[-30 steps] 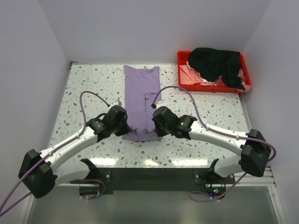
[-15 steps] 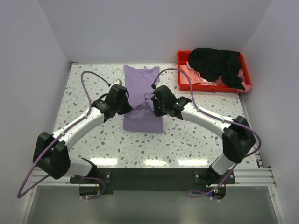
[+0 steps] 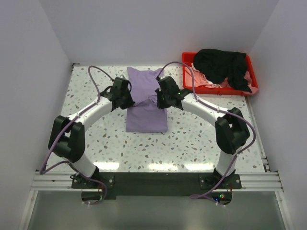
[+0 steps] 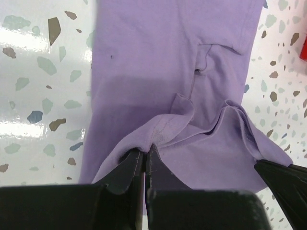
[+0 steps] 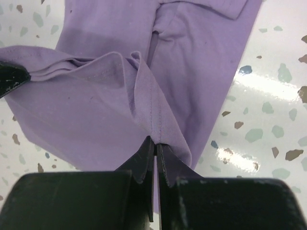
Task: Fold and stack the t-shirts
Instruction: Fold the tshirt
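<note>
At centre frame on the speckled white table (image 3: pixel 192 129), left gripper (image 4: pixel 145 154) and right gripper (image 5: pixel 156 143) each clamp the hem of the half-folded lavender cloth t-shirt (image 3: pixel 146 120).

Bright overhead light, sharp, glossy glare.

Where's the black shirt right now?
In the top view, the black shirt lies heaped in the red tray at the far right corner of the table, atop the pink shirt.
</note>
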Robot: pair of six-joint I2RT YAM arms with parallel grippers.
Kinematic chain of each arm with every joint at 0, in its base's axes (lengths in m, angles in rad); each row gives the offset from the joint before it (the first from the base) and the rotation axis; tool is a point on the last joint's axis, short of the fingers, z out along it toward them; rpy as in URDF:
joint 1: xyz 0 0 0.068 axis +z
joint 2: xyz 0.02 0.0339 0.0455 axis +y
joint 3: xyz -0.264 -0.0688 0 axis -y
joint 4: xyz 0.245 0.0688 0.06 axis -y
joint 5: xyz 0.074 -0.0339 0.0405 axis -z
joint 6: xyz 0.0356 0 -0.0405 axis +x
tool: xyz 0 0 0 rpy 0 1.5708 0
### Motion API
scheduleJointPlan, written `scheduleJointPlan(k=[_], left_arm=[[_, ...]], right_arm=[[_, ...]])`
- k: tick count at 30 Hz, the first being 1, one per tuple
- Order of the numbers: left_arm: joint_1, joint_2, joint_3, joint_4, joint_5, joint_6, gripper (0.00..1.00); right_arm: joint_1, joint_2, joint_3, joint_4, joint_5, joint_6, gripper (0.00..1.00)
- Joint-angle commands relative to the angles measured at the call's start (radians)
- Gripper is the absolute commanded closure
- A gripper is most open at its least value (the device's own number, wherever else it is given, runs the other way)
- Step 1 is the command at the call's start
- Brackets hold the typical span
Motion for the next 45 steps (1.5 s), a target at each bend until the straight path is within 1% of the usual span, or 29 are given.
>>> scheduleJointPlan(k=[1, 8, 14, 17, 18, 19, 20, 21, 22, 23, 24, 25, 26, 27, 28, 29, 31, 32, 35, 36, 38, 39, 40, 41, 42, 43, 45], left_arm=[[0.026, 0.041, 0.056, 0.071, 0.046, 0.039, 1.0], [0.052, 0.155, 0.133, 0.074, 0.077, 0.049, 1.0], [0.072, 0.236, 0.174, 0.077, 0.077, 0.049, 1.0], [0.079, 0.273, 0.2, 0.074, 0.077, 0.055, 0.96], [0.08, 0.284, 0.208, 0.073, 0.075, 0.056, 0.93], [0.083, 0.302, 0.225, 0.061, 0.072, 0.059, 0.92], [0.086, 0.31, 0.233, 0.053, 0.072, 0.058, 0.86], [0.088, 0.316, 0.239, 0.047, 0.071, 0.059, 0.8], [0.089, 0.317, 0.242, 0.044, 0.068, 0.059, 0.69], [0.089, 0.314, 0.239, 0.044, 0.063, 0.061, 0.51], [0.089, 0.308, 0.234, 0.051, 0.063, 0.061, 0.17], [0.089, 0.289, 0.227, 0.065, 0.063, 0.061, 0.04], [0.089, 0.279, 0.211, 0.074, 0.065, 0.061, 0.0], [0.089, 0.267, 0.204, 0.079, 0.065, 0.058, 0.0], [0.089, 0.241, 0.19, 0.084, 0.065, 0.055, 0.0], [0.089, 0.227, 0.181, 0.084, 0.063, 0.052, 0.0], [0.089, 0.177, 0.159, 0.09, 0.065, 0.047, 0.0], [0.089, 0.157, 0.127, 0.091, 0.068, 0.041, 0.0], [0.089, 0.066, 0.038, 0.09, 0.051, 0.03, 0.0], [0.089, 0.04, 0.012, 0.085, 0.04, 0.026, 0.0], [0.089, -0.044, -0.083, 0.077, 0.025, 0.014, 0.0], [0.088, -0.072, -0.115, 0.077, 0.026, 0.007, 0.0], [0.089, -0.133, -0.187, 0.082, 0.029, 0.0, 0.0], [0.089, -0.164, -0.224, 0.088, 0.051, -0.013, 0.0], [0.088, -0.193, -0.261, 0.1, 0.063, -0.016, 0.0], [0.088, -0.25, -0.331, 0.12, 0.077, -0.023, 0.0], [0.086, -0.296, -0.394, 0.145, 0.114, -0.03, 0.0]], right_arm=[[-0.019, 0.039, 0.064, 0.023, -0.033, -0.022, 1.0], [-0.047, 0.122, 0.113, 0.034, -0.024, -0.029, 1.0], [-0.084, 0.208, 0.176, 0.032, -0.067, -0.032, 1.0], [-0.099, 0.246, 0.2, 0.032, -0.067, -0.034, 1.0], [-0.102, 0.264, 0.209, 0.032, -0.067, -0.034, 1.0], [-0.11, 0.272, 0.214, 0.031, -0.067, -0.031, 0.98], [-0.114, 0.28, 0.22, 0.029, -0.095, -0.029, 0.95], [-0.119, 0.289, 0.231, 0.028, -0.103, -0.028, 0.89], [-0.13, 0.298, 0.237, 0.025, -0.114, -0.026, 0.82], [-0.131, 0.303, 0.24, 0.024, -0.125, -0.023, 0.63], [-0.134, 0.303, 0.249, 0.023, -0.135, -0.022, 0.57], [-0.137, 0.303, 0.254, 0.011, -0.133, -0.022, 0.4], [-0.139, 0.304, 0.261, 0.0, -0.129, -0.029, 0.3], [-0.137, 0.301, 0.274, -0.011, -0.131, -0.035, 0.21], [-0.137, 0.288, 0.275, -0.024, -0.133, -0.035, 0.06], [-0.139, 0.278, 0.272, -0.028, -0.136, -0.037, 0.01], [-0.137, 0.246, 0.24, -0.028, -0.154, -0.031, 0.01], [-0.137, 0.203, 0.222, -0.022, -0.163, -0.023, 0.01], [-0.136, 0.128, 0.121, 0.012, -0.18, 0.001, 0.01], [-0.137, 0.081, 0.063, 0.018, -0.18, 0.014, 0.01], [-0.136, 0.006, 0.006, 0.024, -0.18, 0.041, 0.01], [-0.136, -0.022, -0.058, 0.029, -0.183, 0.052, 0.01], [-0.136, -0.047, -0.094, 0.049, -0.188, 0.066, 0.01], [-0.136, -0.068, -0.131, 0.061, -0.214, 0.089, 0.01], [-0.134, -0.117, -0.201, 0.073, -0.221, 0.103, 0.01], [-0.133, -0.137, -0.234, 0.095, -0.229, 0.119, 0.01], [-0.131, -0.179, -0.322, 0.112, -0.243, 0.132, 0.01]])
